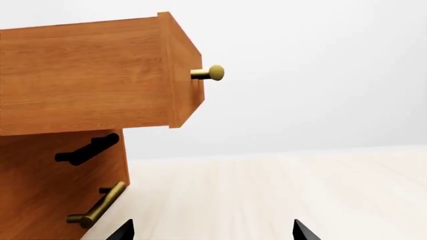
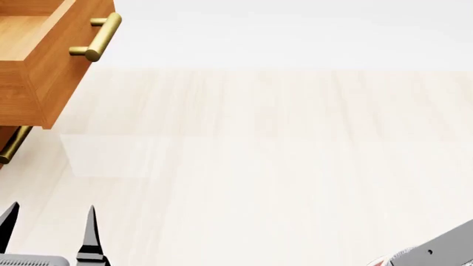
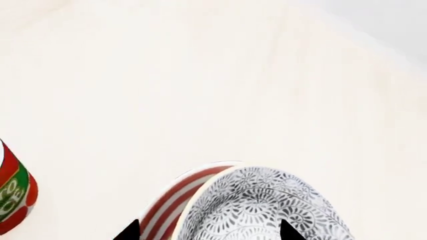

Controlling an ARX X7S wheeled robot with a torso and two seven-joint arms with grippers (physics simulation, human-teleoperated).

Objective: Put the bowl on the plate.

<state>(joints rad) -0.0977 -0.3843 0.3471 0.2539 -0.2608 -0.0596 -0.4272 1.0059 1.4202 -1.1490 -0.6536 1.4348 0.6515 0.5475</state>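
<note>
Although the head view shows only bare desk (image 2: 281, 166) ahead, the right wrist view finds the bowl (image 3: 267, 210) directly under the right gripper (image 3: 208, 231), with the red-ringed rim of the plate (image 3: 175, 197) showing beside and behind it. The bowl overlaps the plate's edge in that picture, so it seems to be over the plate or already resting on it; whether it is down and touching cannot be told, since both run out of the picture.

My reading is that the placing step is in hand, near its end. If the bowl is not yet seated, the next move calls for a straight, gentle descent, then a clean lift away without dragging the rim.

The right gripper's two dark tips stand well apart on either side of the bowl's left rim, so its jaws look spread; I cannot tell whether they press the bowl's wall. The can (image 3: 13, 197) stands apart from the bowl, near the view's edge.

The left gripper (image 2: 50, 224) hangs over the desk's near left part with jaws parted and nothing between them, below the drawer (image 2: 44, 61).
</note>
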